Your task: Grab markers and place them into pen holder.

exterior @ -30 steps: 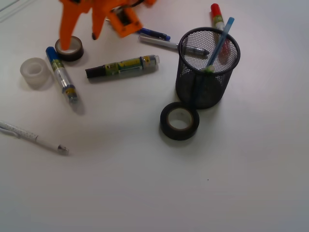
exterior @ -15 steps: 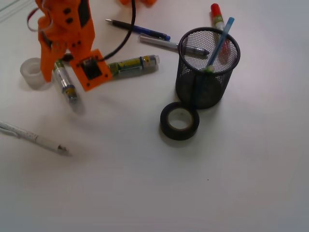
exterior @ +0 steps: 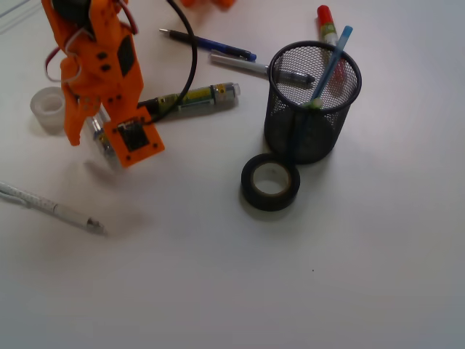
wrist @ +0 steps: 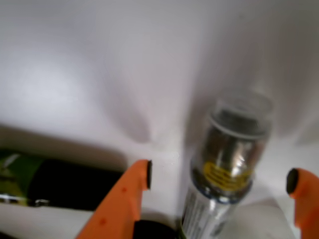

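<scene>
My orange gripper (exterior: 98, 144) stands open at the left, straddling the pale barrel of one marker (exterior: 104, 145); its cap end is hidden under the arm. In the wrist view that marker (wrist: 232, 154) lies between the two fingertips of the gripper (wrist: 220, 177), with a gap on each side. A black-capped marker (exterior: 196, 97) lies just right of the arm and shows dark in the wrist view (wrist: 55, 186). A red-capped marker (exterior: 326, 23) lies behind the black mesh pen holder (exterior: 301, 138), which stands upright at the right.
The holder contains a light-blue stick (exterior: 334, 58). A black tape roll (exterior: 270, 182) lies in front of it. A clear tape roll (exterior: 47, 107) sits left of the gripper. A white pen (exterior: 54, 209), a blue pen (exterior: 211, 45) and a silver pen (exterior: 240, 64) lie around.
The gripper has come forward and left from the back of the table and now covers the left marker, with its open fingers set on either side of the barrel.
</scene>
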Robot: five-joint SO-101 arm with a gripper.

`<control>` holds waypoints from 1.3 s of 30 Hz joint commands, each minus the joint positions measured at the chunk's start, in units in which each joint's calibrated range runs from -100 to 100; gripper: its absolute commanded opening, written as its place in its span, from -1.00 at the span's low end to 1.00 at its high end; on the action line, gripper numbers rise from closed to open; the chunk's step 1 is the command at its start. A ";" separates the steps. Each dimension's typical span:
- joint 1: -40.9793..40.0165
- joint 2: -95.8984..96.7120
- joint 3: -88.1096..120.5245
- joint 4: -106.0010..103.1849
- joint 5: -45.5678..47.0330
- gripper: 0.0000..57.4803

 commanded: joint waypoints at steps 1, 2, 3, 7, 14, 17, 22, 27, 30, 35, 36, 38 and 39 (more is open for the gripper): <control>0.08 1.42 -2.58 -2.17 -0.20 0.04; 0.08 2.01 -2.67 -2.35 -0.20 0.04; 0.15 2.44 -2.76 -2.52 -0.20 0.01; 0.30 2.78 -2.85 -3.66 -0.15 -0.23; 0.23 2.78 -2.85 -3.75 -0.15 -0.67; 0.15 2.78 -2.85 -3.75 0.00 -0.91; 0.15 2.78 -2.85 -3.57 0.10 -0.98; -0.29 0.99 -2.94 -1.04 0.20 -0.98; -1.72 -2.07 -5.02 0.80 0.20 -0.98; -2.76 -2.49 -6.20 1.41 0.24 -0.97; -2.76 -2.41 -6.29 1.41 0.54 -0.96; -2.61 -3.00 -6.38 1.41 2.54 -0.82; -2.31 -3.34 -6.47 1.59 3.13 -0.67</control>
